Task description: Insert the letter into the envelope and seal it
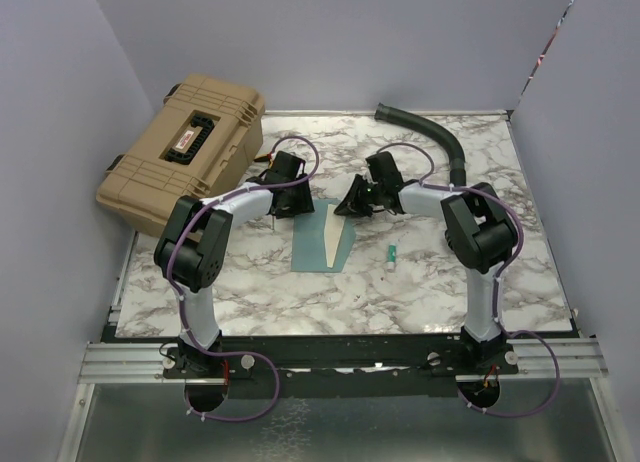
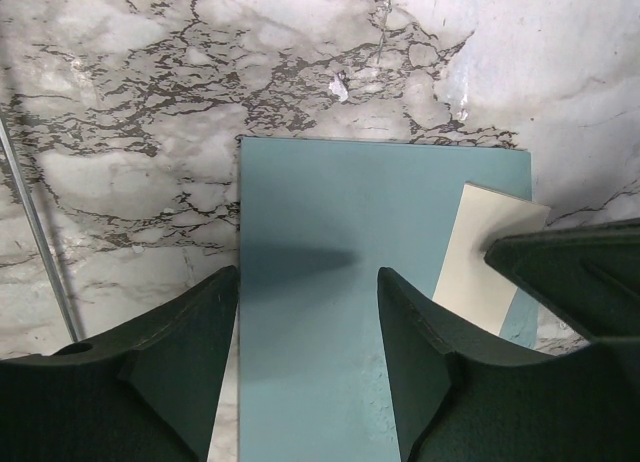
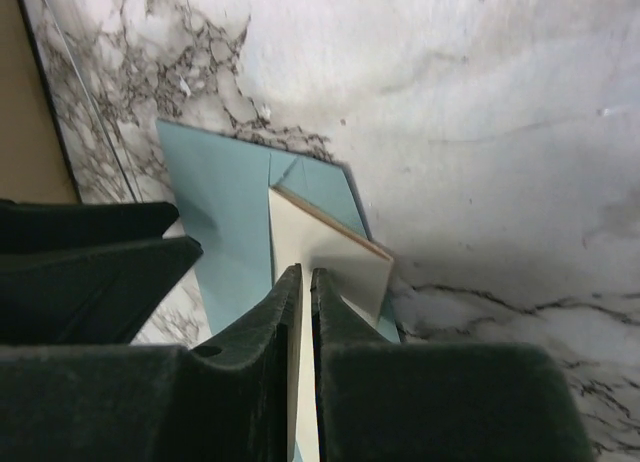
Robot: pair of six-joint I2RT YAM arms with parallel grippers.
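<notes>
The teal envelope (image 1: 312, 244) (image 2: 380, 212) (image 3: 225, 197) lies flat on the marble table. The letter (image 1: 336, 244) (image 2: 487, 260) (image 3: 335, 244) shows its pale face and a brown edge, and stands tilted over the envelope's right part. My right gripper (image 1: 356, 202) (image 3: 305, 274) is shut over the letter's back end, with nothing pinched between its fingers. My left gripper (image 1: 284, 206) (image 2: 307, 282) is open low over the envelope's left side, one finger over the marble and the other over the teal paper. Whether the letter's far edge is inside the envelope I cannot tell.
A tan hard case (image 1: 185, 152) stands at the back left, close behind the left arm. A black hose (image 1: 432, 134) curves along the back right. A small green item (image 1: 392, 252) lies right of the envelope. Grey walls enclose the table.
</notes>
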